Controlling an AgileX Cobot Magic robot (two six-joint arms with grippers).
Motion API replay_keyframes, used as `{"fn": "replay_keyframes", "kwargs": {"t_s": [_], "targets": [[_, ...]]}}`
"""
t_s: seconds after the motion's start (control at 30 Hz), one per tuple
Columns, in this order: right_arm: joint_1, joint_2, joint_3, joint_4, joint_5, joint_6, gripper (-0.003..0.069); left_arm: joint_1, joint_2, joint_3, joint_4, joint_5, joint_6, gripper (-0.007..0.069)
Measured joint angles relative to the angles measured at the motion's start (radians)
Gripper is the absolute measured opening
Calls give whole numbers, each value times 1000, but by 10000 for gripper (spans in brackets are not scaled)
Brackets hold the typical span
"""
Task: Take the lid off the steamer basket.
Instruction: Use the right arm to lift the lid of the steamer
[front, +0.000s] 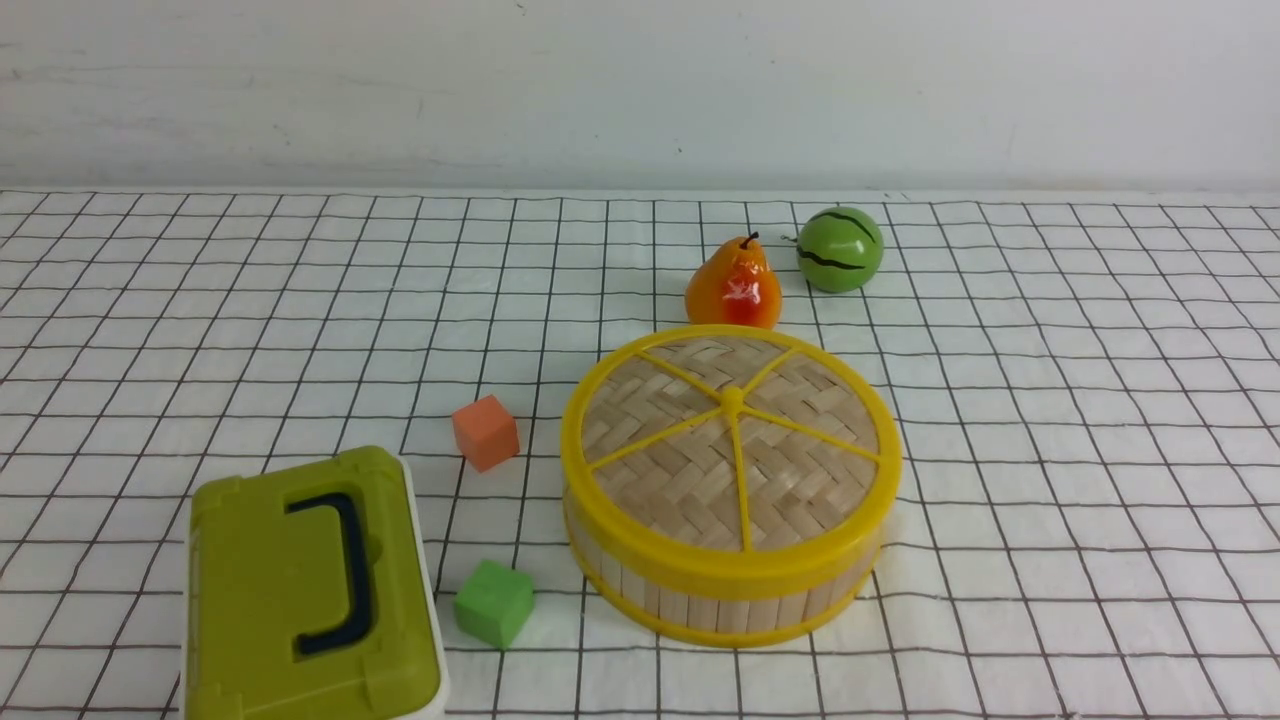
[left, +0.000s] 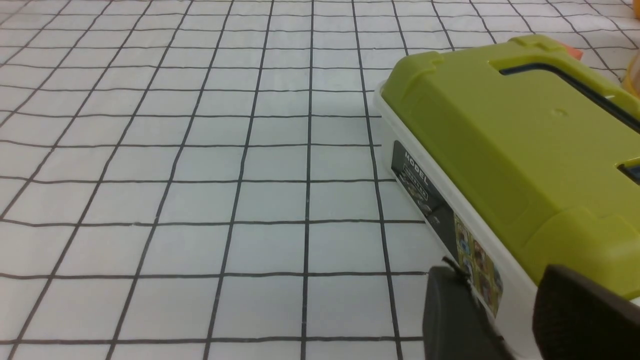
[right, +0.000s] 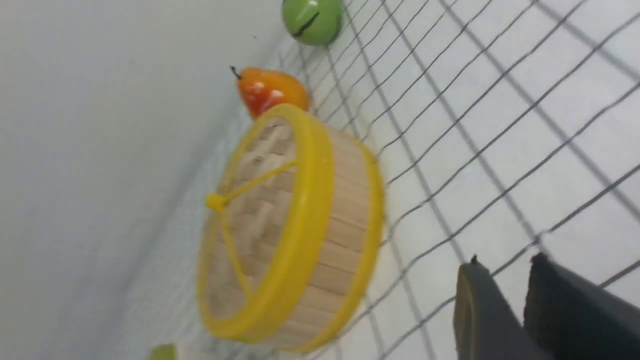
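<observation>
Scene: a table under a white grid-lined cloth (front: 1050, 450), seen from the robot's own side; neither arm shows in the front view
Steamer basket: the steamer basket (front: 700, 610) stands flat on the cloth, right of centre and on the near half, with a pale slatted wall between yellow rims
Lid: the lid (front: 730, 440) sits squarely on the basket, its yellow rim flush all round, so the task's step is not yet done
Knob: a small yellow knob (front: 732, 398) stands where the five spokes meet; it looks like the intended place to grasp
Right gripper: the right gripper (right: 522, 310) is empty, with only a narrow slit between its dark jaws; it is well apart from the basket and sees it from the side, probably lining up an approach
Left gripper: the left gripper (left: 505, 320) has its jaws apart and holds nothing; it sits near the olive-green box (front: 260, 600), seemingly parked out of the way
Other things: a toy pear (front: 735, 285) stands just behind the basket and a green melon ball (front: 840, 250) beside it; an orange cube (front: 486, 432) and a green cube (front: 494, 603) lie to the basket's left
Next move: likely the right jaws need to come over the lid and close on the knob or the rim
Risk: a tight-fitting lid could drag the light basket up with it, and a push from the front could nudge the pear
</observation>
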Motion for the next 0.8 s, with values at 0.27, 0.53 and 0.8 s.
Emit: {"fn": "replay_keyframes", "kwargs": {"t_s": [0.27, 0.53, 0.8], "targets": [[-4, 0, 0, 16, -34, -104, 156, 0, 0, 0, 0, 0, 0, 239], [-4, 1, -56, 6, -39, -356, 154, 0, 0, 0, 0, 0, 0, 239], [-4, 378, -509, -143, 138, -693, -22, 0, 0, 0, 0, 0, 0, 239]]}}
